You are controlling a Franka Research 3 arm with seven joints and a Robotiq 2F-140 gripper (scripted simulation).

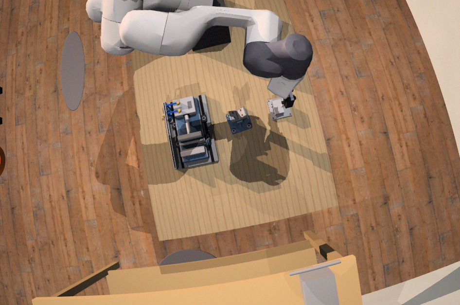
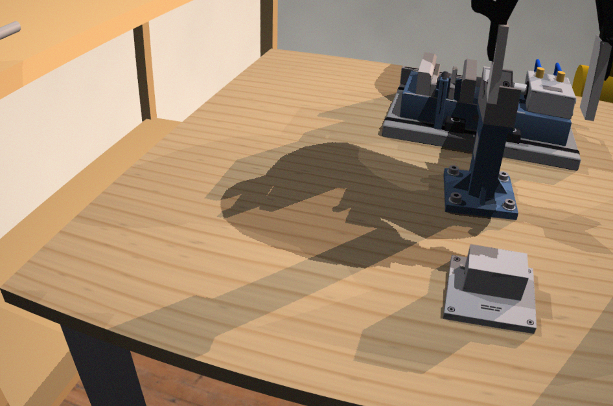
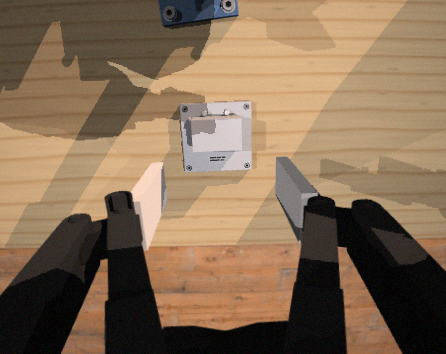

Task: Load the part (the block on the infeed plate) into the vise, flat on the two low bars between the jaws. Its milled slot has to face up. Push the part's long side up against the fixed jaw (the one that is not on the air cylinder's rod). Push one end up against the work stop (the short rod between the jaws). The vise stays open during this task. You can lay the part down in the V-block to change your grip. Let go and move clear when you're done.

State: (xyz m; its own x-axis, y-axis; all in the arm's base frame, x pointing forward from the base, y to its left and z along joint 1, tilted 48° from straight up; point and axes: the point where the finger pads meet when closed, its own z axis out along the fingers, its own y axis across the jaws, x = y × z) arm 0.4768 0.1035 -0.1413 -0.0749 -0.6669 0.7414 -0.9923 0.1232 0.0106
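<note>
- My gripper [image 1: 288,100] [image 2: 539,112] [image 3: 220,178] hangs above the table [image 1: 241,216] [image 2: 163,223] [image 3: 387,120], higher than the infeed plate [image 1: 285,114] [image 2: 460,307] [image 3: 199,162], with its jaws partway open and nothing between them.
- The block [image 1: 277,108] [image 2: 496,272] [image 3: 217,134] sits on the infeed plate; from my wrist camera it appears ahead of the jaws, within the span of their gap, clear of both pads. I can't tell which way its slot faces.
- Near the infeed plate, standing apart from it, is the V-block stand [image 1: 240,127] [image 2: 487,158] [image 3: 199,15], bolted through a blue foot.
- Farthest from the infeed plate, past that stand, I have the vise [image 1: 214,152] [image 2: 539,124]. Its fixed jaw [image 1: 192,151] [image 2: 426,74] and moving jaw [image 1: 189,136] [image 2: 468,79] stand apart, the moving one nearer the air cylinder [image 1: 185,105] [image 2: 549,94].
</note>
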